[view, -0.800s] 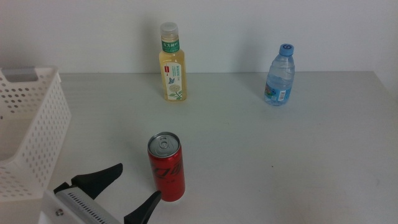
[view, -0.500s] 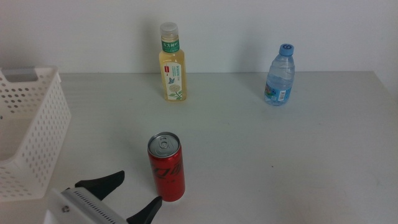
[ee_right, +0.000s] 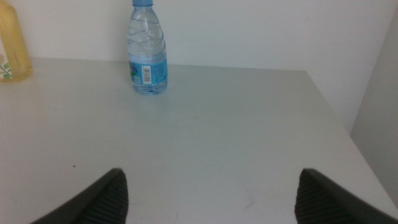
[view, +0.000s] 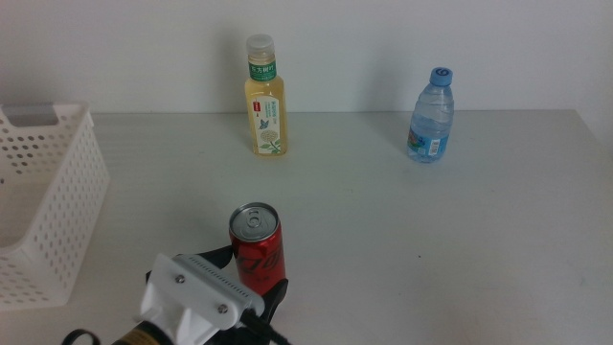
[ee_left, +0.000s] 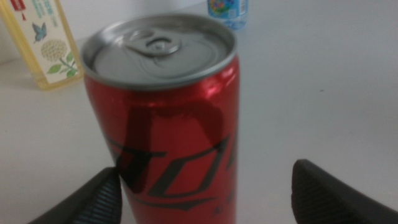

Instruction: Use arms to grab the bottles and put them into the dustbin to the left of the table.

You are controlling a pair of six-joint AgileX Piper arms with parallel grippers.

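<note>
The red can [view: 257, 251] stands upright near the table's front middle; it fills the left wrist view [ee_left: 165, 118]. My left gripper [view: 255, 280], with its white bracket, is open with a jaw on either side of the can's lower part. In the left wrist view [ee_left: 205, 186] one jaw is close against the can and the other stands apart. The yellow-liquid bottle [view: 265, 98] and the clear blue-capped bottle [view: 432, 117] stand upright at the back. My right gripper [ee_right: 211, 186] is open and empty, out of the middle view, facing the clear bottle [ee_right: 148, 53].
The white perforated dustbin [view: 48, 192] stands at the left edge of the pale table [view: 431, 249]. The table's right edge shows in the right wrist view [ee_right: 339, 124]. A white wall runs behind the bottles.
My left gripper has moved right and forward from beside the can, so its open jaws now straddle it. The can and both bottles have not moved.
</note>
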